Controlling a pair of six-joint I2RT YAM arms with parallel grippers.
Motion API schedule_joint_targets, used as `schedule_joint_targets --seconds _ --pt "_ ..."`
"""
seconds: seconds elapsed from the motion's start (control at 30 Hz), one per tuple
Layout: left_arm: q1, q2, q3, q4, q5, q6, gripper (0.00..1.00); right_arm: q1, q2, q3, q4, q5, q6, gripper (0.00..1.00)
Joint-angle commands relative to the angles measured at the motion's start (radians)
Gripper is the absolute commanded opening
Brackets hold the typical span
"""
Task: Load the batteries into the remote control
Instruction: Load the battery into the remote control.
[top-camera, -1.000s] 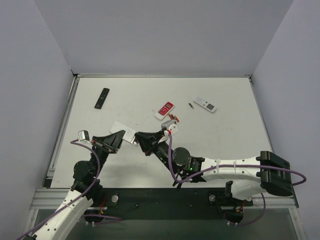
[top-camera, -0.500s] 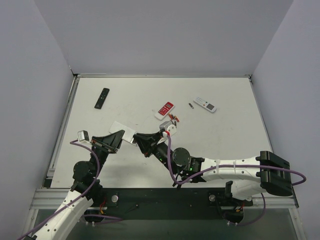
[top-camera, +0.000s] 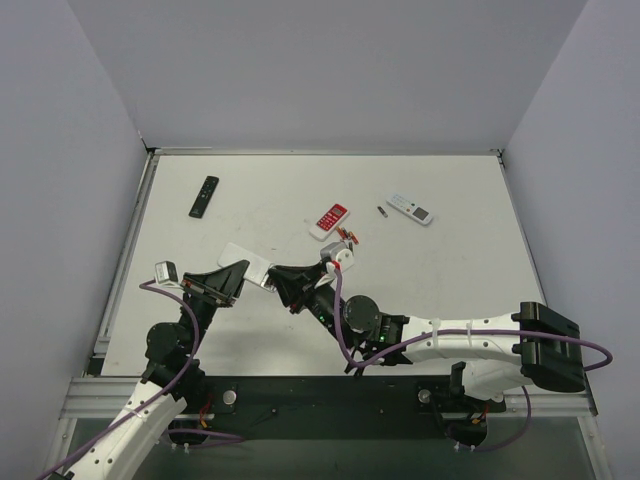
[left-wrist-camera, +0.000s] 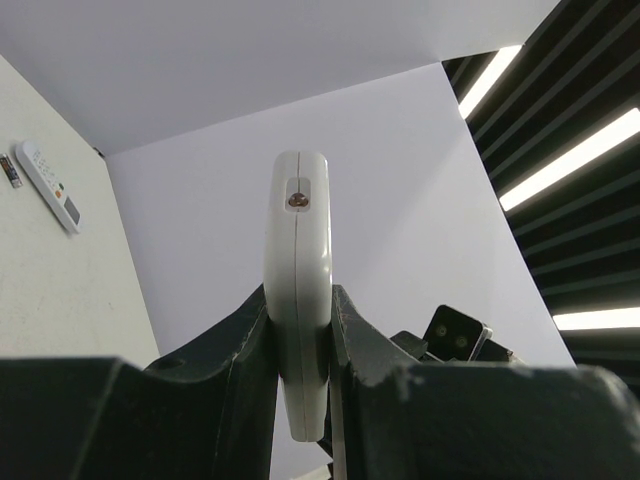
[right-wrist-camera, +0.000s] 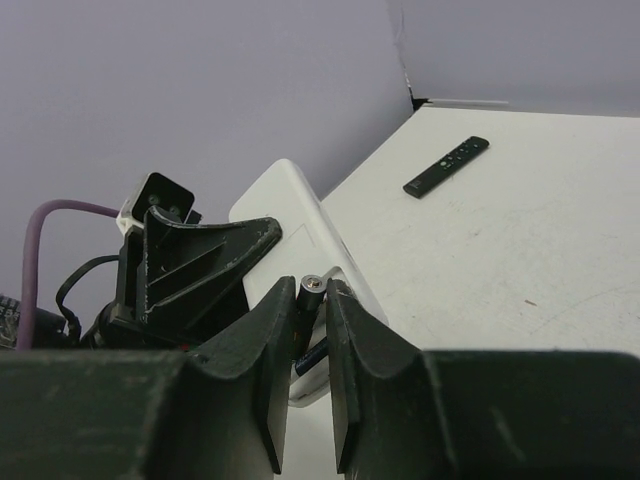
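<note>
Pinching a slim dark cylindrical battery (right-wrist-camera: 312, 288) with a metallic end cap, my right gripper (right-wrist-camera: 310, 300) is closed on it near that cap. The cell sits against the end of the small white rectangular plastic remote control (right-wrist-camera: 290, 215). I judge the battery light, rigid and smooth, so it could roll or pivot between flat pads. A hold across its middle, with its axis in line with the slot, should serve best. My left gripper (left-wrist-camera: 298, 310) is clamped on the remote control's two broad faces, holding it edge-on over the near-left part of the bench (top-camera: 440, 270). The shell looks hard, light and slick. Squeezing the faces seems safe, but pushing a cell in may make it slide, so I would press along its length. Whether the battery bay is open I cannot tell. Spare copper-and-dark batteries (top-camera: 347, 236) lie farther out, just beside a red-and-white remote (top-camera: 331, 218).
</note>
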Motion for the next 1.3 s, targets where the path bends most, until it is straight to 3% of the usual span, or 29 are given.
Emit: schedule_joint_targets --seconds 0.0,0.3,0.97,1.27 --pt "0.002 -0.017 -0.179 0.092 -0.031 -0.028 0.0 0.009 0.001 -0.008 -0.051 0.04 0.008 0.17" --pt "0.002 -0.017 -0.177 0.08 -0.025 -0.027 0.0 0.01 0.004 -0.001 -0.075 0.054 -0.002 0.26" --pt "0.002 -0.024 -0.177 0.057 -0.016 -0.024 0.0 0.009 0.012 0.046 -0.181 0.117 -0.027 0.33" --pt "0.002 -0.028 -0.174 0.027 -0.005 -0.008 0.0 0.01 -0.016 0.101 -0.302 0.143 -0.058 0.44"
